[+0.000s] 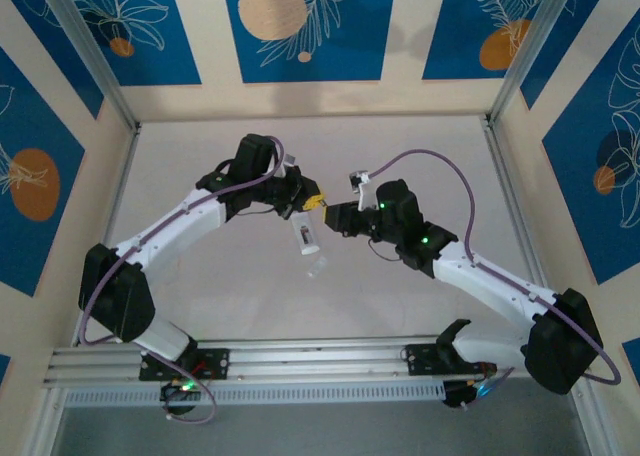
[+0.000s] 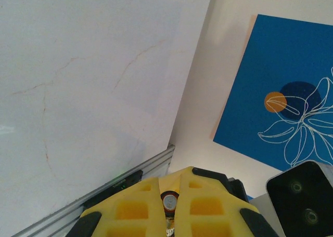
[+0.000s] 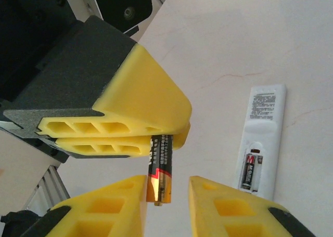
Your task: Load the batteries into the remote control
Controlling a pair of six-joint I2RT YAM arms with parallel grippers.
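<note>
Yellow left fingers (image 3: pixel 135 91) press together on one battery (image 3: pixel 160 167), which hangs gold-coloured end down from them at the upper left of the right wrist view. At the bottom edge the right fingers (image 3: pixel 117 206) stand parted, one on each side of that battery's lower end, with a clear gap on its right side. At the right of the frame the white remote control (image 3: pixel 265 122) lies back-up on the pale desk (image 3: pixel 250 39). Its compartment is open, with a second battery (image 3: pixel 251 169) seated inside.
</note>
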